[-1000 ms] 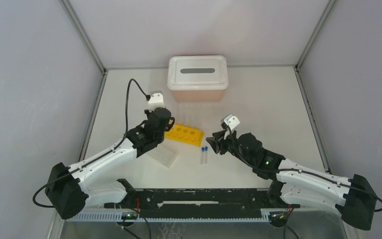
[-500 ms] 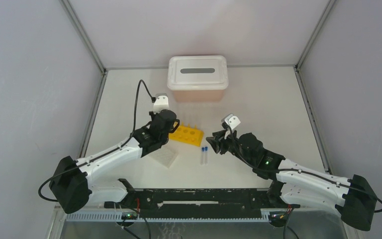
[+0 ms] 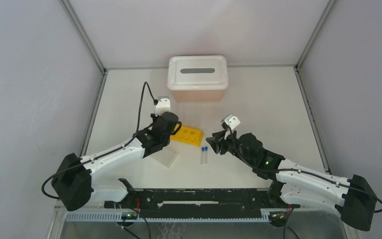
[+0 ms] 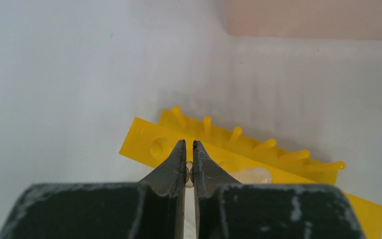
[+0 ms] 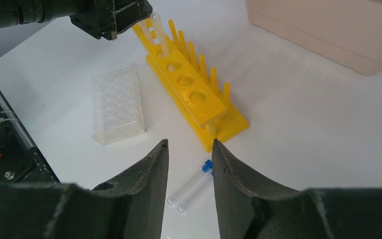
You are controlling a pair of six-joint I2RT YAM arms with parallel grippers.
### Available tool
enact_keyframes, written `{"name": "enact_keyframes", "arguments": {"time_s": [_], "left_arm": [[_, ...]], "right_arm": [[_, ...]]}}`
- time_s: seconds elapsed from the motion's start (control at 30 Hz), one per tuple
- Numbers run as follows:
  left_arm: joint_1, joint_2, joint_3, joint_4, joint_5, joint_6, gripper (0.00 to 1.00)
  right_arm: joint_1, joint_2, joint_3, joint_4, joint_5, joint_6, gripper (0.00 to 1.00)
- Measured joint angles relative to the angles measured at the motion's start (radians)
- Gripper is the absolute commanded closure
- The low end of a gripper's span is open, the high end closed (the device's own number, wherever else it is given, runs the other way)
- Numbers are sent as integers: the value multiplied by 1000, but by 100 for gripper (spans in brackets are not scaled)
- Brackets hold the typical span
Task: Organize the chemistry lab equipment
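The yellow tube rack (image 3: 190,135) stands mid-table, its holes facing up (image 5: 189,84). My left gripper (image 4: 189,143) hovers over the rack's left end, shut on a thin clear tube (image 5: 158,34). The tube slants down, and its lower end reaches the second hole from that end. Left of the rack lies the clear well plate (image 3: 163,158), also visible in the right wrist view (image 5: 117,104). Two blue-capped vials (image 5: 195,183) lie side by side on the table, just below my right gripper (image 5: 189,144). That gripper is open, with nothing between its fingers.
The pink box with a white slotted lid (image 3: 197,73) stands against the back wall, behind the rack. The black rail holding the arm bases (image 3: 199,203) runs along the near edge. Grey walls close in the table on the left, right and back.
My left arm has lowered the tube a little over the rack's left end. The right arm and the vials have not moved.
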Motion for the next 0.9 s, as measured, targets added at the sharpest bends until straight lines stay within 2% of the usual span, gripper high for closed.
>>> {"name": "enact_keyframes", "arguments": {"time_s": [0.33,0.57,0.67,0.9], "left_arm": [[-2,16,0,2,-10,-3,57],[-3,16,0,3,-18,-4,45],[-4,0,0,-10,-26,-4,43],[-7,-125,57,-87,-48,7,38]], "right_arm": [[-3,13,0,4,-1,2,55],[-5,18,-1,6,-4,3,55],[-9,18,-1,1,-3,3,55],[6,48,45,-80,56,26,53]]}}
